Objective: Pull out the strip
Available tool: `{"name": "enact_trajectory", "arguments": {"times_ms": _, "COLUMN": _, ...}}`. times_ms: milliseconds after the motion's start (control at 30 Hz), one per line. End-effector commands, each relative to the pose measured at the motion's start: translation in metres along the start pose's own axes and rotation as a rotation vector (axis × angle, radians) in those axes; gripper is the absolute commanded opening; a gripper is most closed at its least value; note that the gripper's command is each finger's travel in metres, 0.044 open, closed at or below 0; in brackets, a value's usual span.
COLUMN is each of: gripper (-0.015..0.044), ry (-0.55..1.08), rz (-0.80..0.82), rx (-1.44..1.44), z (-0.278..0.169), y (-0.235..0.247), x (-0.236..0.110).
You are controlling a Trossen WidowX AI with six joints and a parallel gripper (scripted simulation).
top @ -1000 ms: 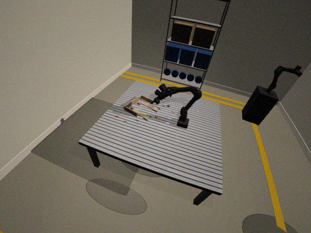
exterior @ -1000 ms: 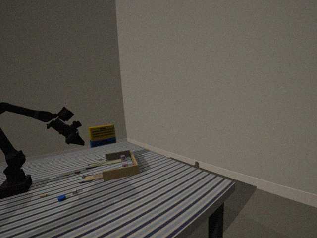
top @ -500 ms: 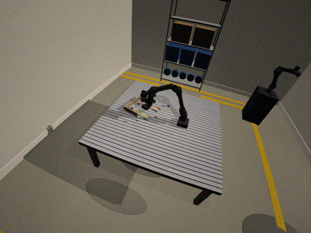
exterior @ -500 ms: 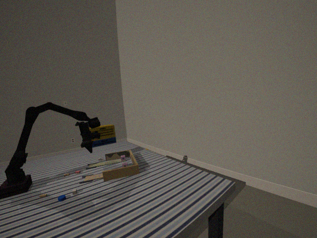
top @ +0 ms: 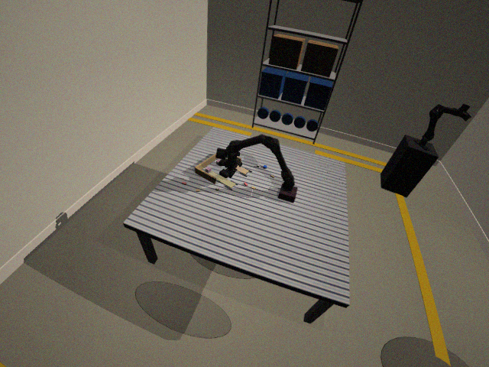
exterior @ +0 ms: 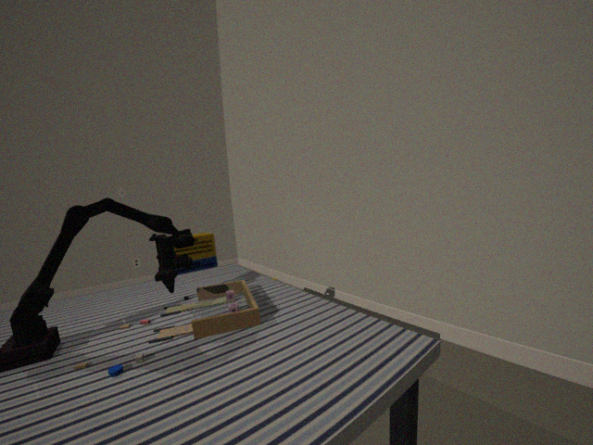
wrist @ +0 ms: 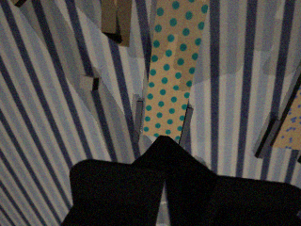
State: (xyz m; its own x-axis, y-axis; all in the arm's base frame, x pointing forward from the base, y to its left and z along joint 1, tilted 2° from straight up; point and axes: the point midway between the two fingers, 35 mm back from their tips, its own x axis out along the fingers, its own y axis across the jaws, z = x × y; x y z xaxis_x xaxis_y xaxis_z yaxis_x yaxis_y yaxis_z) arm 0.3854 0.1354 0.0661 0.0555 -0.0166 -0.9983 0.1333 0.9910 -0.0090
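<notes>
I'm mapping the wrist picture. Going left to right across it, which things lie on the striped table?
Small pale block → tan wooden piece at the top → teal-dotted strip, just ahead of the shut gripper → blue-speckled strip at the right edge.

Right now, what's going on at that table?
The arm's gripper is shut on nothing, pointing down over the near end of the teal-dotted strip. In the exterior view its tip is above the table, short of the wooden frame. Nothing is grasped, and the pink cubes sit inside the frame.
</notes>
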Motion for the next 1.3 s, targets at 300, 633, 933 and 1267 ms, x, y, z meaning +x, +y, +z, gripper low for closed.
{"name": "enact_trajectory", "arguments": {"times_ms": 300, "gripper": 0.0, "ry": 0.007, "rz": 0.0, "rx": 0.003, "z": -0.001, "y": 0.0, "x": 0.023}}
{"name": "enact_trajectory", "arguments": {"times_ms": 633, "gripper": 0.0, "ry": 0.007, "rz": 0.0, "rx": 0.003, "z": -0.001, "y": -0.001, "x": 0.04}}
{"name": "enact_trajectory", "arguments": {"times_ms": 933, "gripper": 0.0, "ry": 0.007, "rz": 0.0, "rx": 0.003, "z": -0.002, "y": -0.003, "x": 0.054}}
{"name": "enact_trajectory", "arguments": {"times_ms": 1267, "gripper": 0.0, "ry": 0.007, "rz": 0.0, "rx": 0.003, "z": -0.003, "y": -0.005, "x": 0.061}}
